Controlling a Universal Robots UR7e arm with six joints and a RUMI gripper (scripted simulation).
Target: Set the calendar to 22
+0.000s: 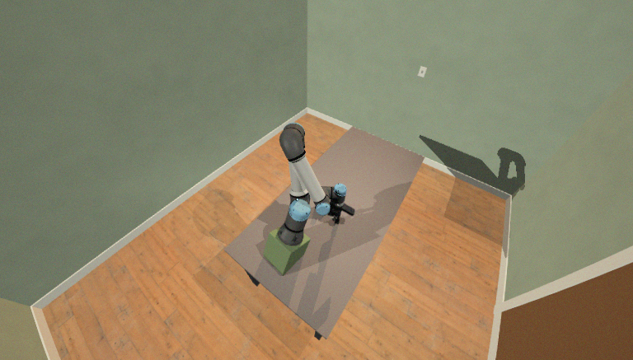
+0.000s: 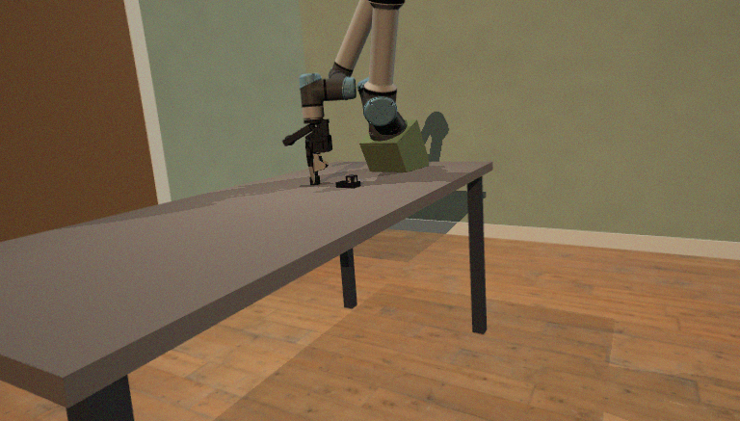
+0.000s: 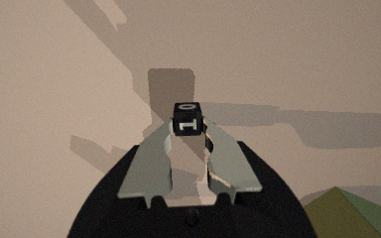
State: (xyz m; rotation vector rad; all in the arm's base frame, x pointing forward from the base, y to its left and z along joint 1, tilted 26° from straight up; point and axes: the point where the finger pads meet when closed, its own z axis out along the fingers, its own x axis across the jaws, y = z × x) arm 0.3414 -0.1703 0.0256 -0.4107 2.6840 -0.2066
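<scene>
In the wrist view my gripper [image 3: 188, 118] is shut on a small black number cube [image 3: 188, 119]. The cube's face toward the camera shows a white 1 lying on its side, and its top face shows a 0. The cube hangs just above the grey table, with its shadow under it. In the exterior view the gripper [image 2: 314, 178] points straight down near the table top, left of the black calendar tray [image 2: 348, 184]. The tray holds a dark block with a pale mark; I cannot read it. In the top view the gripper [image 1: 335, 218] is small and the cube is too small to see.
The arm stands on a green block [image 2: 394, 151] at the table's far end; its corner shows in the wrist view [image 3: 342, 210]. The long grey table [image 2: 218, 242] stretches toward the exterior camera.
</scene>
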